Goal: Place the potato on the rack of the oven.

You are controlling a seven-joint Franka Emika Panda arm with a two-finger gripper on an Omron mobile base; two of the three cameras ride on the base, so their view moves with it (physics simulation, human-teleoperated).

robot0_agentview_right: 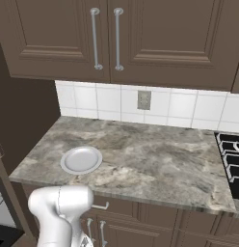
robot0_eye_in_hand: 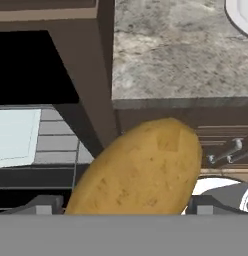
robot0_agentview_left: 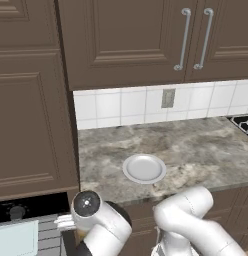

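Grey marbled counter runs under brown wall cabinets, white tile backsplash behind with an outlet set in it; a black stove grate sits at the counter's right edge; a round white plate lies bare near the counter's front left corner; left of the counter's end, below the tall brown cabinetry, the oven shows its black panel and knob, the cavity open beneath; inside, the rack of grey bars carries a pale flat sheet; and here's the potato, golden-brown, big in the hand view, clamped between the fingers of the gripper, held in front of the lower cabinets just right of the oven opening; in this view its long axis slants from lower left up to upper right
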